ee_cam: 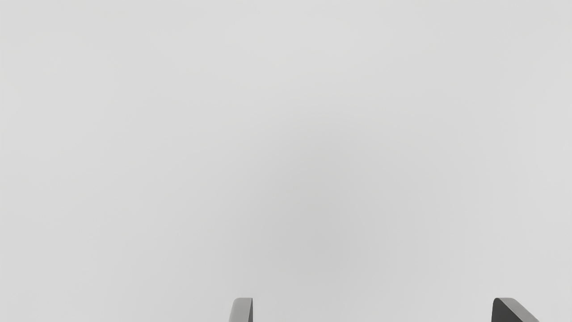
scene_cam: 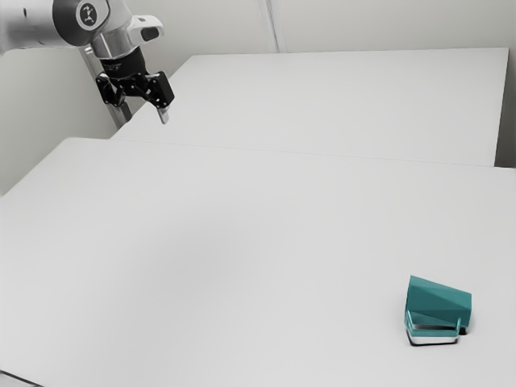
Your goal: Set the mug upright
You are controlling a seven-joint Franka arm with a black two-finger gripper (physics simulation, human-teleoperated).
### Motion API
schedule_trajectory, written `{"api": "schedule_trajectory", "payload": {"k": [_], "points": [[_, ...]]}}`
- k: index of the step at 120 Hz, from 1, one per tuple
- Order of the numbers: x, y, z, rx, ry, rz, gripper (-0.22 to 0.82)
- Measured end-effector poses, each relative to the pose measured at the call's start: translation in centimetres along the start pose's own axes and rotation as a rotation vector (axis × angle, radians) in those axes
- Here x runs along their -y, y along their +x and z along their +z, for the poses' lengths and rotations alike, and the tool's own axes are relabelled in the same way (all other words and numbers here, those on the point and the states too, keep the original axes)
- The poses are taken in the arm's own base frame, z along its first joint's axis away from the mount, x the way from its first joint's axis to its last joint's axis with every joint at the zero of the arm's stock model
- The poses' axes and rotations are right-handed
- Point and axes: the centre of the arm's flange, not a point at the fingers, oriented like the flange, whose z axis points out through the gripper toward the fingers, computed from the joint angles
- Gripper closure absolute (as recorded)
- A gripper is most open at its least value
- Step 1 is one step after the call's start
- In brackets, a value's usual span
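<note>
Grey are the tips of the two fingers [ee_cam: 241, 309] in the wrist view, and they stand wide apart from each other, with the pale surface of the table [scene_cam: 242, 234] seen between and beyond them. A soft, darker shade lies on this surface, in front of the opening. In the exterior view, the black gripper [scene_cam: 145, 114] hangs above the table's far part, toward the exterior view's left, with its fingers pointing downward. Above it is the end of the arm [scene_cam: 36, 26], which is white and grey with a dark joint, and which enters from the upper left corner of that view. Well apart from the gripper, toward the lower right of the exterior view, the teal mug [scene_cam: 439, 305] is lying on its side upon the table. Along its near side there are a pale band and a thin dark edge; which of these parts belongs to the handle, I cannot tell exactly. Behind the table is another white surface [scene_cam: 339, 97], and behind this one rises a light wall [scene_cam: 218, 24].
</note>
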Motion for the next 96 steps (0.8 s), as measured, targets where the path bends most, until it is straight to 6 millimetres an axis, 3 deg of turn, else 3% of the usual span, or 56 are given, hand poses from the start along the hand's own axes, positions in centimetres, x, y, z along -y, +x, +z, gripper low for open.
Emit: {"api": "schedule_trajectory", "payload": {"k": [24, 36, 72, 96], "points": [[-0.5, -0.1, -0.1, -0.003, -0.012, 0.006, 0.02], [-1.4, -0.2, 0.9, 0.012, -0.066, 0.016, 0.02], [-4.0, -0.1, 8.6, 0.024, -0.399, 0.034, 0.02], [-6.8, -0.5, 13.9, -0.009, -0.644, 0.052, 0.02]]}}
